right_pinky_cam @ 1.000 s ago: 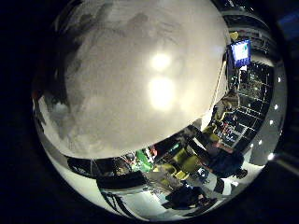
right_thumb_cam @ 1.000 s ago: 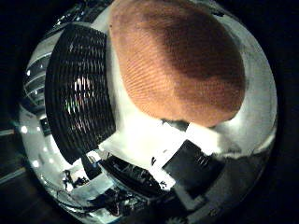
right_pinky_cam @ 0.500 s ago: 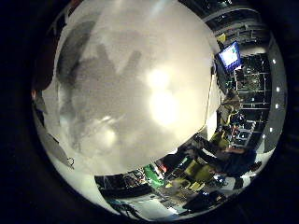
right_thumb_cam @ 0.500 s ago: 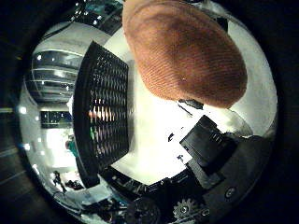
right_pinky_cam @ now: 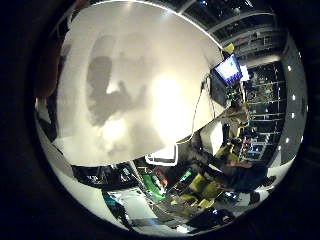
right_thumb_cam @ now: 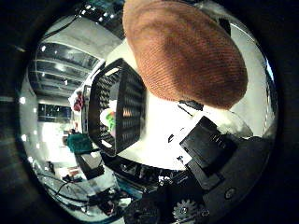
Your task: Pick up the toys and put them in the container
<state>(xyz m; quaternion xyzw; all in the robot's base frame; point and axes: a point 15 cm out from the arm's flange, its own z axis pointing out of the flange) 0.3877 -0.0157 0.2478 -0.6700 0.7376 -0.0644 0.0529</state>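
Note:
An orange-brown knitted toy (right_thumb_cam: 187,51) fills much of the thumb side view, close against my palm. My right hand (right_thumb_cam: 210,154) shows as black and white parts curled up against the toy's lower edge, holding it above the white table (right_pinky_cam: 165,75). The black mesh container (right_thumb_cam: 119,107) stands on the table beside the toy, its open top turned towards me. A white and green toy (right_thumb_cam: 108,119) lies inside it. The shadow (right_pinky_cam: 112,95) of hand and toy falls on the table well below.
A lit monitor (right_pinky_cam: 229,70) stands at the table's far edge. Beyond the table lie a room with chairs, shelves and lamps.
The table has dropped farther away, so the hand has risen with the orange toy still against the palm. The container's inside has come into view.

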